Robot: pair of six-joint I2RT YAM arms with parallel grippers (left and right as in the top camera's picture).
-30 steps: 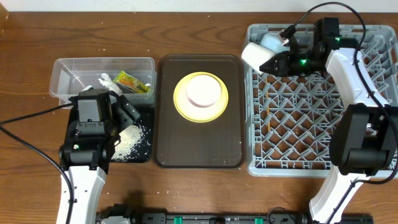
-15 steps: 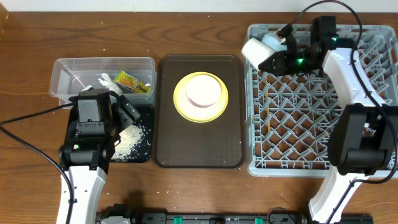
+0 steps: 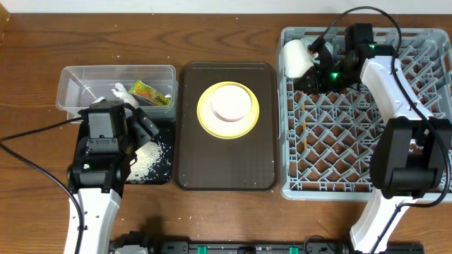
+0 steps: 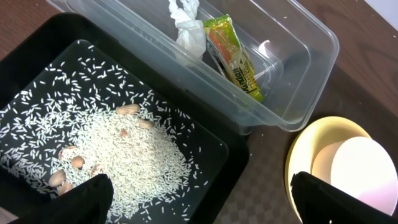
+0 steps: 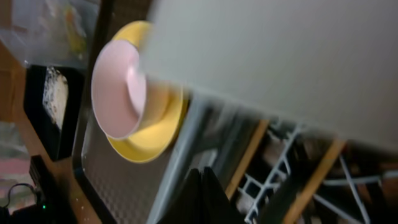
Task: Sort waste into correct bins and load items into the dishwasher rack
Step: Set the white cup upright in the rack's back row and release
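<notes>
Right gripper (image 3: 316, 68): shut and empty beside small white cup (image 3: 296, 58); cup plain, tipped sideways just beyond the fingertips
Left gripper (image 4: 208, 196): wide open, empty; white rice grains (image 4: 124, 155) just beneath

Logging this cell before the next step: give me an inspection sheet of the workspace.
Surface: brown wooden table, carrying a flat dark-brown tray.
Job's things: clear plastic tub holds crumpled white tissue and yellow-green snack wrapper; shallow black bin holds white rice grains; pinkish-white bowl sits on round yellow plate on the tray; grey plastic grid rack at right.
Clutter: a few tan nuts among the rice.
Grippers: left gripper open above the black bin; right gripper shut and empty beside small white cup over the rack's far left corner.
Cables: black cable beside left arm; black loop over right arm.
Surroundings: nothing seen.
</notes>
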